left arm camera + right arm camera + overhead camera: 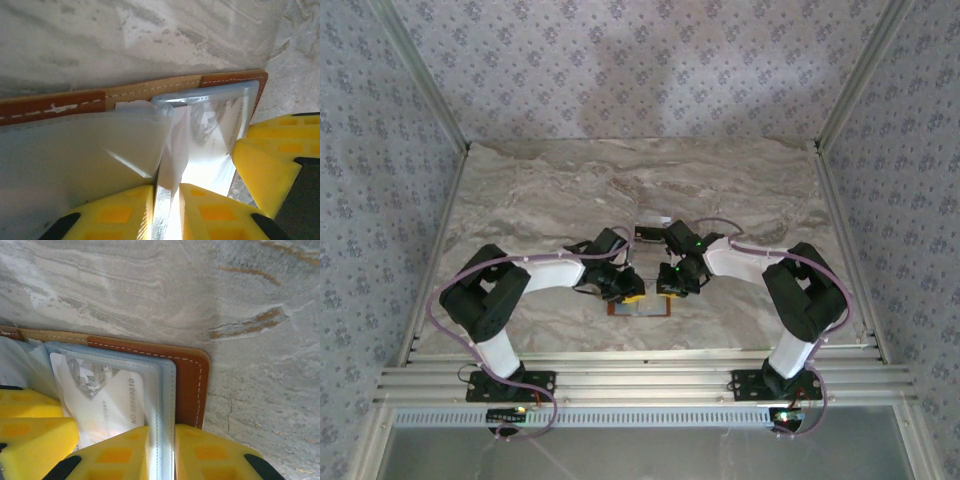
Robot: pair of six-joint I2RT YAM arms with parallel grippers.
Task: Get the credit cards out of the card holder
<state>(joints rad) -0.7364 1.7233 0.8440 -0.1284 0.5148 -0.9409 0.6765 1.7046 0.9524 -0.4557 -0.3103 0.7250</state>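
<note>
Right gripper (161, 440) astride card holder (187, 380) sleeve

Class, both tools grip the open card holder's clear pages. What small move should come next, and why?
Probably the left tool peels its clear page slightly away while the right tool pins its sleeve: the pale card lies sleeved inside the card holder.

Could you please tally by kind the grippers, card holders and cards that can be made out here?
grippers: 2 (left gripper, right gripper)
card holder: 1
pale card in a clear sleeve: 1
Total: 4
</note>
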